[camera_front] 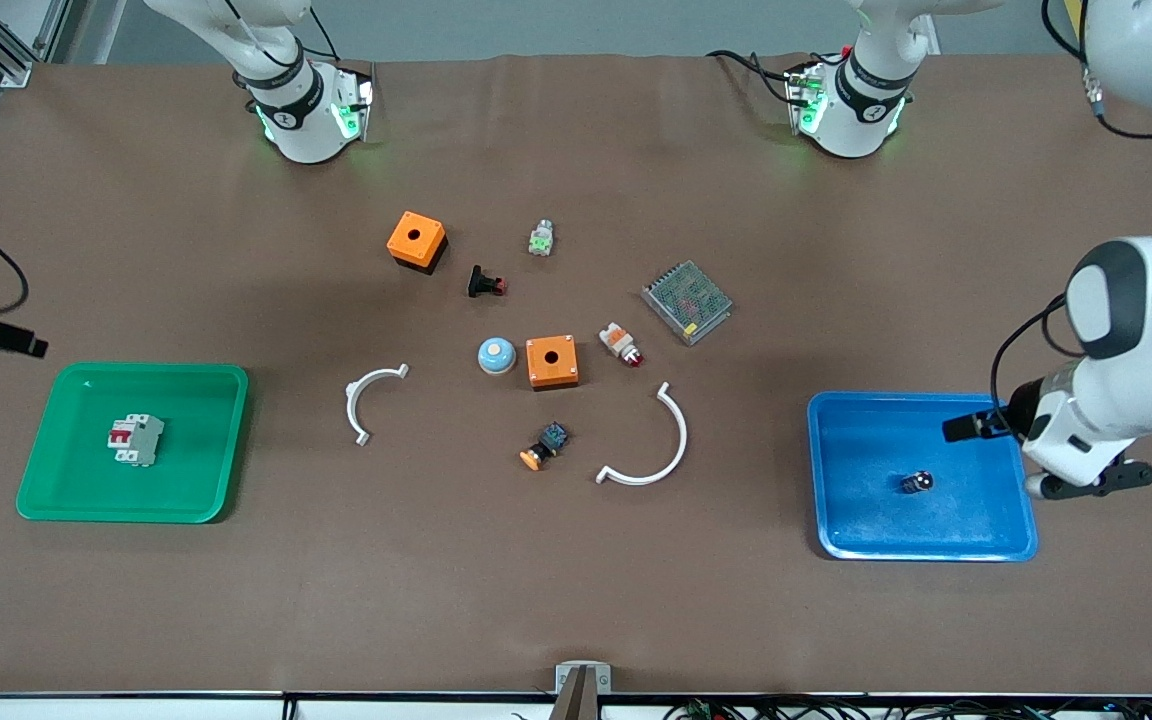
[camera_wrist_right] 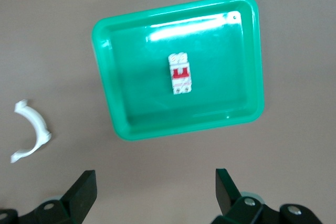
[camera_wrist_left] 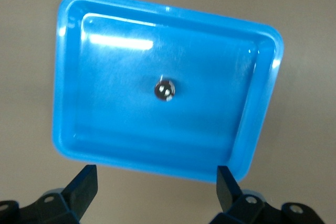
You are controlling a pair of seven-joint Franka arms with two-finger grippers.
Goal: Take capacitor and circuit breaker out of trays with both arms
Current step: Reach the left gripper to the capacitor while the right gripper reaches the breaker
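Capacitor (camera_front: 917,482): tiny black cylinder with a pale-spotted end, lying near the middle of the blue tray (camera_front: 851,530) at the left arm's end of the table (camera_front: 576,600); nothing touches it.
Circuit breaker (camera_front: 137,439): white-grey block with red levers, resting in the green tray (camera_front: 66,500) at the right arm's end of the table; also untouched.
Left end effector (camera_wrist_left: 156,182): released, fingers spread wide, hanging high above the table just off the blue tray's edge, and its wrist view looks down on the capacitor (camera_wrist_left: 164,89) in the blue tray (camera_wrist_left: 247,145).
Right end effector (camera_wrist_right: 156,184): released, fingers wide apart, holding nothing; its wrist view shows the circuit breaker (camera_wrist_right: 180,73) in the green tray (camera_wrist_right: 113,108) with a white curved clip (camera_wrist_right: 30,136) lying on the table beside the tray.
Step in hand: judged as the approach, since both parts sit in their trays and neither end effector is down at its part.
Next move, left: likely to centre over the capacitor, descend into the tray and close gently on the small body, which could roll or slip.
Next move, right: likely to line the fingers across the breaker's narrow sides, lower, close, then lift it clear of the tray rim.
Other items: orange boxes (camera_front: 551,361), push buttons and a mesh-topped module (camera_front: 687,301) lie mid-table, well apart from both trays.
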